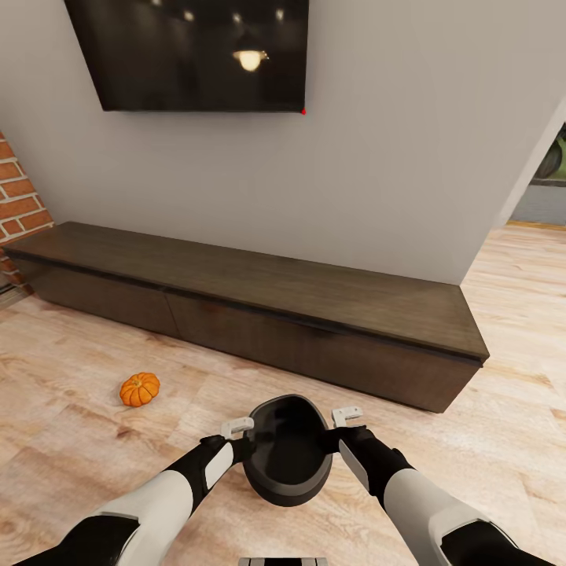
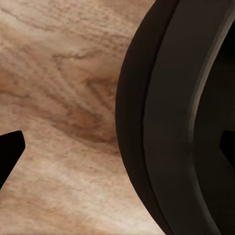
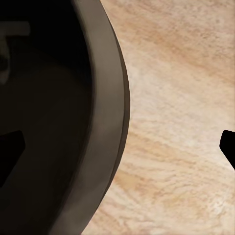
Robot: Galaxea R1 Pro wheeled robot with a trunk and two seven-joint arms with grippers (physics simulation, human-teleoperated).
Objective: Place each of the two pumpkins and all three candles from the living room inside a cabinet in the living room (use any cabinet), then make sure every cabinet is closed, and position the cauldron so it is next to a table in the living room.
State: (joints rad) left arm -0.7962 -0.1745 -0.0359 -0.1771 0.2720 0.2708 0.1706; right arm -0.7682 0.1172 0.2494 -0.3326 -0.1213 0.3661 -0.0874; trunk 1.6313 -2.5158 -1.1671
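A bright orange ribbed pumpkin (image 1: 140,389) sits on a pale tan wood-grain floor (image 1: 71,440). The cauldron (image 1: 286,450) is dark charcoal grey. The cabinet (image 1: 259,314) is dark brown wood. The wall (image 1: 393,157) is light grey; red brick (image 1: 17,196) is beside it.

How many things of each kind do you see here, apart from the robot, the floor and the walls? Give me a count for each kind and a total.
Pumpkin: 1
Cauldron: 1
Cabinet: 1
TV: 1
Total: 4
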